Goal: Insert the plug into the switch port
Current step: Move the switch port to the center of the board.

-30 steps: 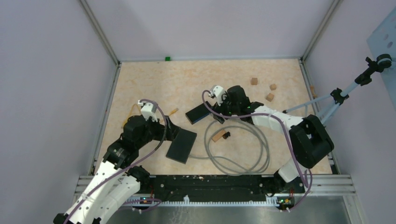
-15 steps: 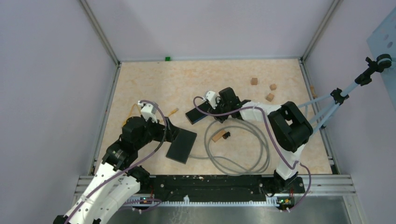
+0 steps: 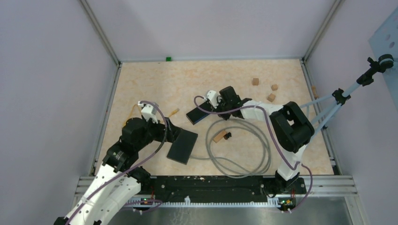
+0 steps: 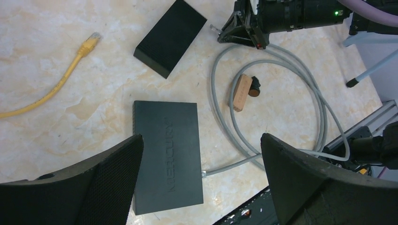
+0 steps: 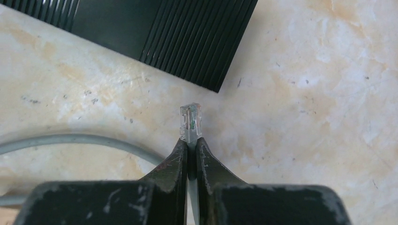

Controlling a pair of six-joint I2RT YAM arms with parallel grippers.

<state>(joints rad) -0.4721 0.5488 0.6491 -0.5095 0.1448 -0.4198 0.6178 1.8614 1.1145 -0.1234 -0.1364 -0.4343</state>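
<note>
Right gripper [image 5: 189, 143] is pinching the clear plug [image 5: 190, 121], jaws closed tight on its rear end, with the plug's front sticking out past the fingertips. Plug is hovering just off the near corner of the ribbed box [image 5: 155, 33], pointing at it, close but not touching. No port is showing on that box from the wrist camera. In the top view the right gripper [image 3: 217, 110] is sitting at the right end of the ribbed box [image 3: 199, 114], mid-table [image 3: 155, 84].

Grey cable [image 5: 70, 139] is running off behind the right fingers and looping in a big coil [image 3: 234, 174] on the table's near right part. A wooden block [image 4: 241, 92] with a small black piece touching it is lying inside the coil.

Left gripper [image 4: 201, 139] is hanging with jaws spread wide, gripping nothing, over the Mercury switch [image 4: 167, 154], which is lying flat, label up. In the top view the left gripper [image 3: 171, 132] is overlapping the switch's [image 3: 183, 146] left end; whether it is touching I cannot tell. The switch's ports are not showing either.

Yellow cable [image 4: 61, 82] is lying to the left, apart from both boxes. Three wooden cubes [image 3: 271, 97] are sitting far right, near a tripod [image 3: 338, 98].
</note>
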